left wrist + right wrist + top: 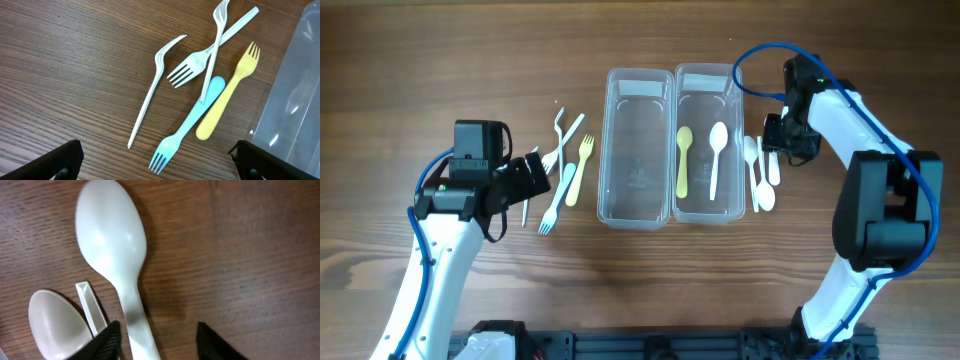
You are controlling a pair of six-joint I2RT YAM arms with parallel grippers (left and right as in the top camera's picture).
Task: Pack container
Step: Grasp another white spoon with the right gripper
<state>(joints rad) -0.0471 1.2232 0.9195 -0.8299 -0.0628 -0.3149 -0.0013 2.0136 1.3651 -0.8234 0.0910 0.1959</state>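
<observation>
The tubs (638, 120), two clear oblong bins touching side by side, show whole only from overhead. The left wrist view catches just a glossy corner, cut off at its right edge. Right of the tubs, the right arm (845, 115) hides its own gripper (157, 340) from above. Close up, the gripper's fingers (107, 342) stand apart astride a white spoon (112, 245) whose handle runs off the bottom edge; whether they touch it cannot be told. Left of the tubs, the left gripper (533, 176) is spread wide and holds nothing, near loose cutlery: a blue fork (187, 125), a yellow fork (227, 92) and crossed white forks (187, 70). Inside the right-hand tub lie a yellow spoon (684, 160) and a second white spoon (716, 155).
</observation>
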